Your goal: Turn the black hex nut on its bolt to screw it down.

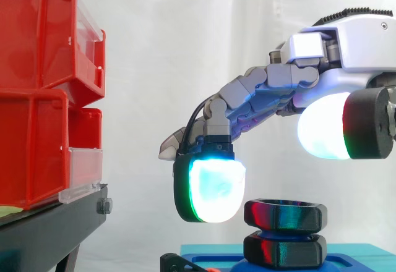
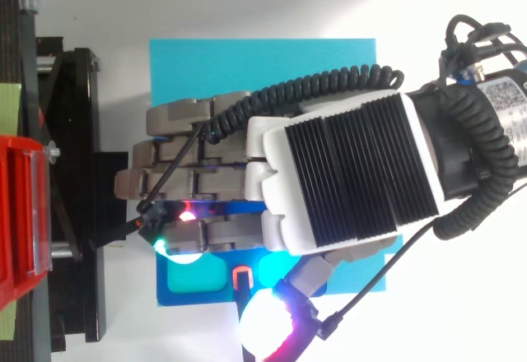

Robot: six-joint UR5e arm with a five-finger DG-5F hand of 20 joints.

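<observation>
Blue base (image 2: 247,66) w/ glossy blk hex nut (image 1: 284,215), robot hand (image 1: 359,43) just above.

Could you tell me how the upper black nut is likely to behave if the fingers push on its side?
The nut looks rigid with flat sides, so it should probably give the pads purchase, though its glossy surface may slip. It sits level above a second black piece on the blue base, so it will likely spin rather than tip.

Two black hex nuts (image 1: 284,215) (image 1: 283,250), two red bins (image 1: 37,31) (image 1: 34,151), one blue base (image 2: 193,299), one black stand (image 1: 55,222).
</observation>
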